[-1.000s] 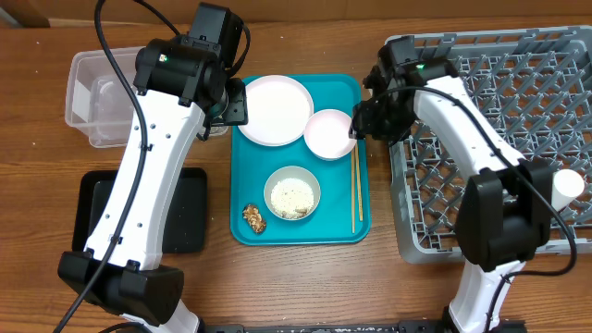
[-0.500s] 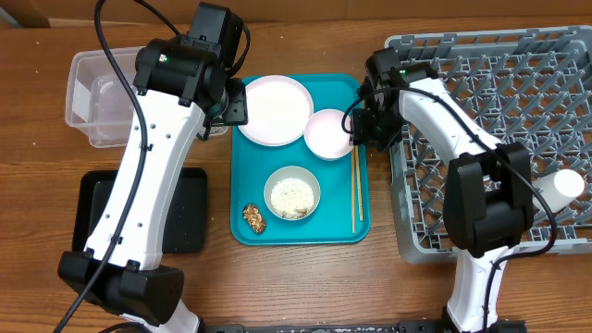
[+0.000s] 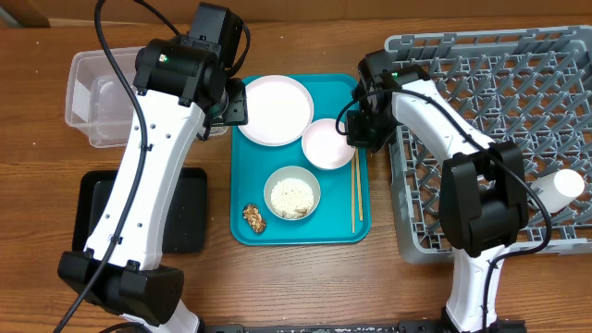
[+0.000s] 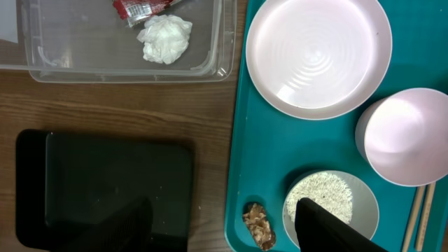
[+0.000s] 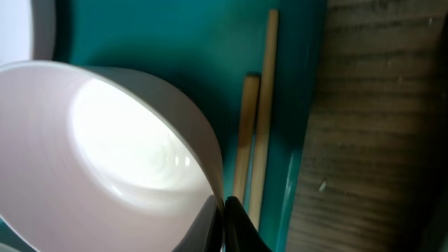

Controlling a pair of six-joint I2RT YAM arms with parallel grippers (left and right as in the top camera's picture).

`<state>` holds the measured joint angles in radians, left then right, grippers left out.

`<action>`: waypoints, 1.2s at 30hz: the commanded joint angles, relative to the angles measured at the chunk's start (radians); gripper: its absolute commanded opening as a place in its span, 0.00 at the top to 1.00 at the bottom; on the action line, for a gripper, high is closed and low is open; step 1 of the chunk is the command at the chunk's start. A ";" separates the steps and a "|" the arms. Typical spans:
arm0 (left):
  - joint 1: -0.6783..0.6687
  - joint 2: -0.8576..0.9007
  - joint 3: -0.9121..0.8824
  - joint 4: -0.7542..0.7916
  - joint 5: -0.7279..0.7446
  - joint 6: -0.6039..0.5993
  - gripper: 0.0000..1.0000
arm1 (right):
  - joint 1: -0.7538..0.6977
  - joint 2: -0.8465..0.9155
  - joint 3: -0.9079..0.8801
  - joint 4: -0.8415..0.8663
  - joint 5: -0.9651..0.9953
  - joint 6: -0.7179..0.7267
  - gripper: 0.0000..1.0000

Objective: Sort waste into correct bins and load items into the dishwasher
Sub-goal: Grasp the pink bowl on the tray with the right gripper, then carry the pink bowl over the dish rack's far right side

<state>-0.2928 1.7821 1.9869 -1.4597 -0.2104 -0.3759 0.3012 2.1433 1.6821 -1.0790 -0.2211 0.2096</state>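
Observation:
My right gripper is shut on the right rim of an empty white bowl, one finger inside and one outside. The bowl rests on the teal tray beside the wooden chopsticks. My left gripper hangs open, high over the tray's left edge, holding nothing. Below it are a bowl of white rice, a brown food lump and a pale plate. The clear tub holds a red wrapper and a white tissue. The black tray is bare.
The grey dish rack fills the right side, with a small white cup lying at its right edge. The teal tray sits mid-table, its right rim close to the rack. The left arm stretches over the black tray.
My right gripper moved left onto the empty bowl's rim and closed on it, and the bowl shifted slightly left and toward the front. The left arm has not moved.

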 commanded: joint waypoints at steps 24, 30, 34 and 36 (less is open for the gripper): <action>-0.002 -0.017 0.012 -0.002 0.001 -0.021 0.32 | -0.284 -0.281 0.257 0.053 0.859 -0.083 0.96; -0.002 -0.017 0.012 -0.002 0.001 -0.021 0.32 | -0.403 -0.280 0.255 0.239 1.044 -0.145 0.96; -0.002 -0.017 0.012 -0.002 0.001 -0.021 0.32 | -0.484 -0.278 0.254 0.367 1.181 -0.170 0.96; -0.002 -0.017 0.012 -0.002 0.002 -0.021 0.32 | -0.538 -0.267 0.254 0.451 1.227 -0.229 0.96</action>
<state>-0.2928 1.7821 1.9869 -1.4593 -0.2104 -0.3763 -0.1783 1.8690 1.9259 -0.6914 0.8616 0.0509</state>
